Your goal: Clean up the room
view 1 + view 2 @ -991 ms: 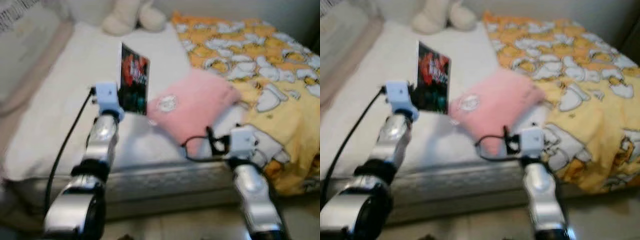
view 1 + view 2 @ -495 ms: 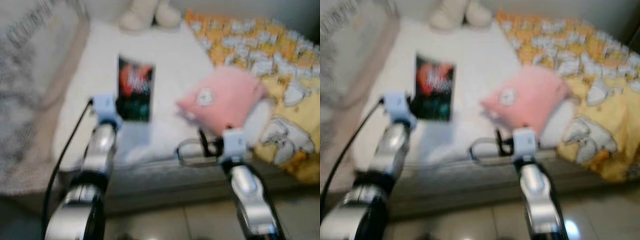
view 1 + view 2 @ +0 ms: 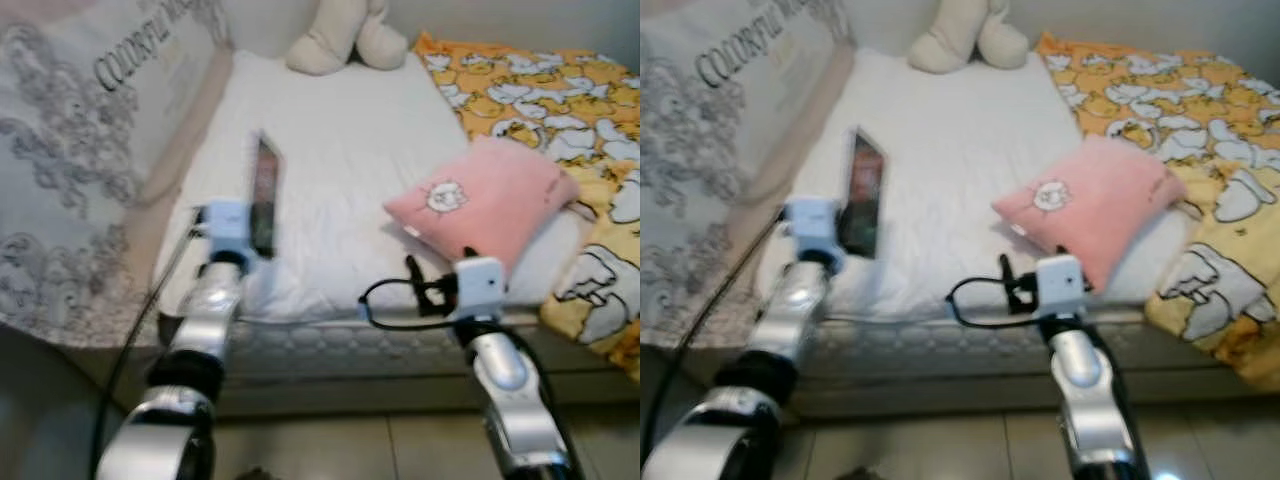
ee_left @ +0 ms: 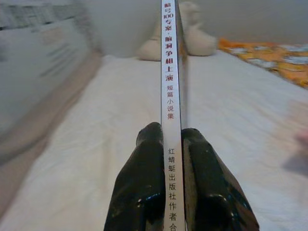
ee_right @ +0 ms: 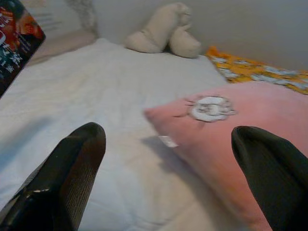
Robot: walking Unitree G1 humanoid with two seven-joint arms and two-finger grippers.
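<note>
Our left gripper (image 4: 172,144) is clamped on a book (image 3: 264,196), held upright over the bed (image 3: 340,160). Right gripper (image 5: 168,159) gapes wide, pillow (image 3: 485,205) at 1 o'clock.

Both silver arms are reaching forward and down from the robot's body. Left claw (image 4: 172,159) is clamping edge-on a thin book (image 3: 264,196), one black finger (image 4: 144,178) on each side of the spine, holding it upright just past the white wrist block. Right claw (image 5: 168,159) is hovering with its two black fingers (image 5: 72,168) spread wide apart, gripping nothing, a black cable looping at its wrist.
</note>
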